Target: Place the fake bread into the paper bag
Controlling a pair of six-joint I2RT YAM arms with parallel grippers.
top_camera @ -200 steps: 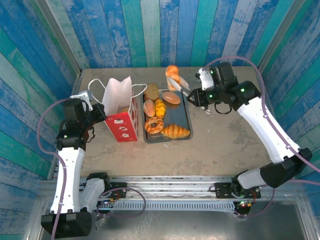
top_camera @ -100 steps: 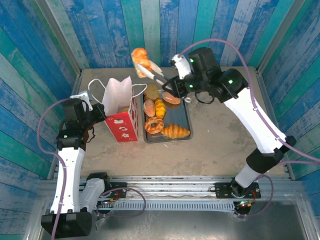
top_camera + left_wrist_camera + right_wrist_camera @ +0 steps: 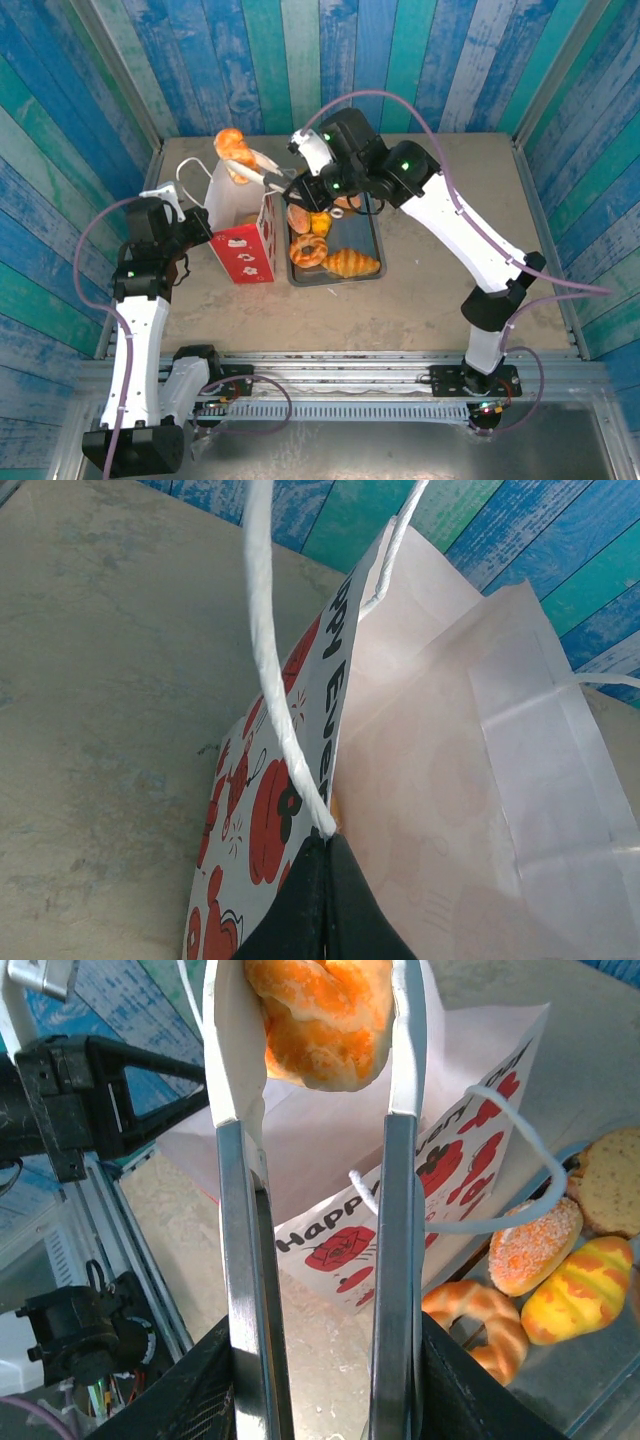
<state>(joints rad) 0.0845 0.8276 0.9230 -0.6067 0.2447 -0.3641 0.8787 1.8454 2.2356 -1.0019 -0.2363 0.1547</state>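
The paper bag [image 3: 243, 250] stands upright left of the tray, white above and red-printed below. My left gripper [image 3: 206, 231] is shut on its near-left rim; the left wrist view has the black jaws [image 3: 326, 885] pinched on the bag's edge [image 3: 340, 680] beside a cord handle [image 3: 270, 670]. My right gripper [image 3: 243, 160] is shut on a golden-orange piece of fake bread [image 3: 231, 145] held high above the bag's open mouth. In the right wrist view that bread [image 3: 320, 1015] sits between the long metal fingers [image 3: 228, 1080], with the bag [image 3: 400, 1190] below.
A grey metal tray [image 3: 358, 236] right of the bag holds several more pastries: a croissant [image 3: 350, 263], a ring donut [image 3: 308, 250], rolls [image 3: 320, 216] and a brown slice [image 3: 610, 1165]. Blue plank walls close in the back and sides. The right arm stretches over the tray's far end.
The right arm has swung left, carrying the bread from above the tray's far end to above the bag. The left gripper has stayed on the bag's rim.
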